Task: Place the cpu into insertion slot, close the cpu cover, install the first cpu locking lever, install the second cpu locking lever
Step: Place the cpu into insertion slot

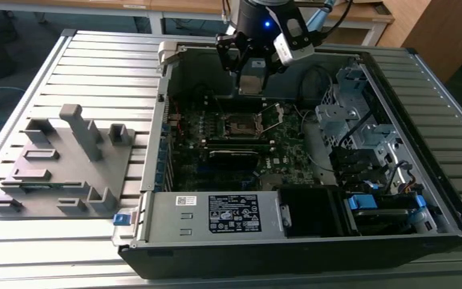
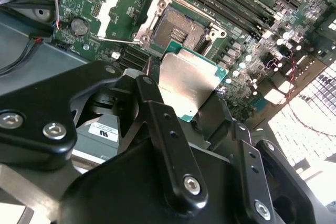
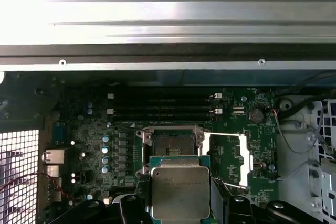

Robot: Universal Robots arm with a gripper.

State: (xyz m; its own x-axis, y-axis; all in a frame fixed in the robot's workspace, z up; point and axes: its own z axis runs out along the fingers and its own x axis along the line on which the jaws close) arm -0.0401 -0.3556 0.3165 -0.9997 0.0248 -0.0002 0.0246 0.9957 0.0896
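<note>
- Slatted metal worktop (image 1: pixel 103 54) carries an open computer case (image 1: pixel 295 253).
- On its motherboard (image 3: pixel 84 145), the insertion slot (image 3: pixel 172 148) lies bare, the cpu cover (image 3: pixel 249 156) swung open beside it.
- Farther back, above the motherboard, the gripper (image 1: pixel 251 75) pinches the cpu (image 3: pixel 180 192) by its edges.

Dim computer case (image 1: pixel 295 256) — washed-out glare on table slats (image 3: pixel 157 9)

Insertion slot (image 3: pixel 173 148) uncovered, approach from above free; cpu cover (image 3: pixel 249 161) flipped open beside it, mem. slots (image 3: pixel 163 106) close alongside, case wall (image 3: pixel 168 51) prob. beyond those.
</note>
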